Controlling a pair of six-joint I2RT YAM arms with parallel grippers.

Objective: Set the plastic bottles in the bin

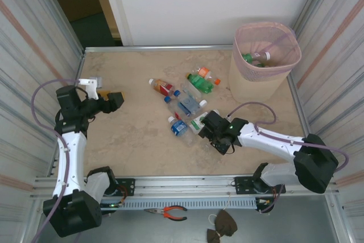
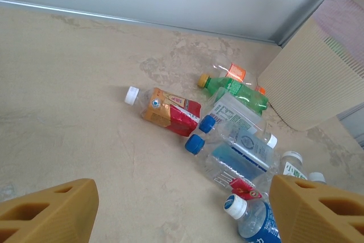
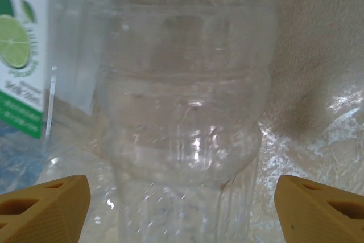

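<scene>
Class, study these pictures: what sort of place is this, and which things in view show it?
Likely a robotics test cell, not a home: two robot arms bolted to a metal rail, corrugated metal walls enclosing the table, pliers lying below.

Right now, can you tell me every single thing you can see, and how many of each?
table: one, beige, under everything.
bin: one, pale pink, table's far right corner.
bottles on the table: about nine; green, red-orange, clear with blue, white or orange caps; clustered mid-table.
bottles in the bin: at least two, green and clear.
pliers: one, red handles, below the table's near edge.
brown scrap: one, dark, right of the pliers.
left gripper: one, tan fingers, open, above the table's left side.
right gripper: one, tan fingers, open around a clear bottle.
</scene>
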